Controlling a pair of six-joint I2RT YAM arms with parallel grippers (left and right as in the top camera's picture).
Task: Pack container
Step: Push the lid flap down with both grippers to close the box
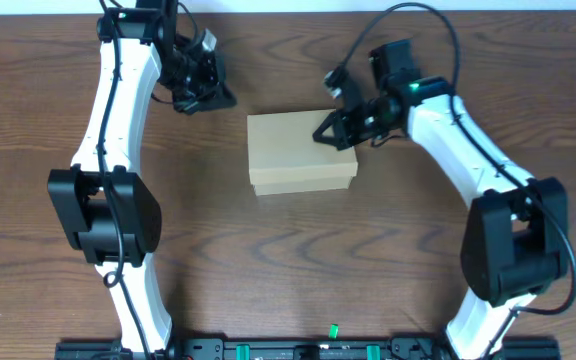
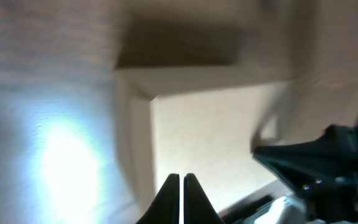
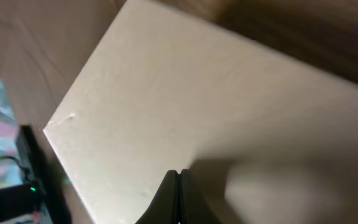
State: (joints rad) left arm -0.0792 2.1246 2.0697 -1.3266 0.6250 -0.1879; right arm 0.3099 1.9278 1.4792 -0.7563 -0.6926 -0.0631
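The container (image 1: 298,152) is a plain tan cardboard box in the middle of the table with its flap lid down. It also shows in the left wrist view (image 2: 210,130) and fills the right wrist view (image 3: 185,106). My right gripper (image 1: 326,135) is shut and empty, its tips over the box's lid, just right of its middle. My left gripper (image 1: 220,97) is shut and empty, up and left of the box and apart from it (image 2: 181,182). No stationery items are in view.
The brown wooden table (image 1: 58,90) lies all around the box. The right arm's dark gripper body (image 2: 328,162) shows beyond the box in the left wrist view. The arm bases stand at the front edge (image 1: 298,350).
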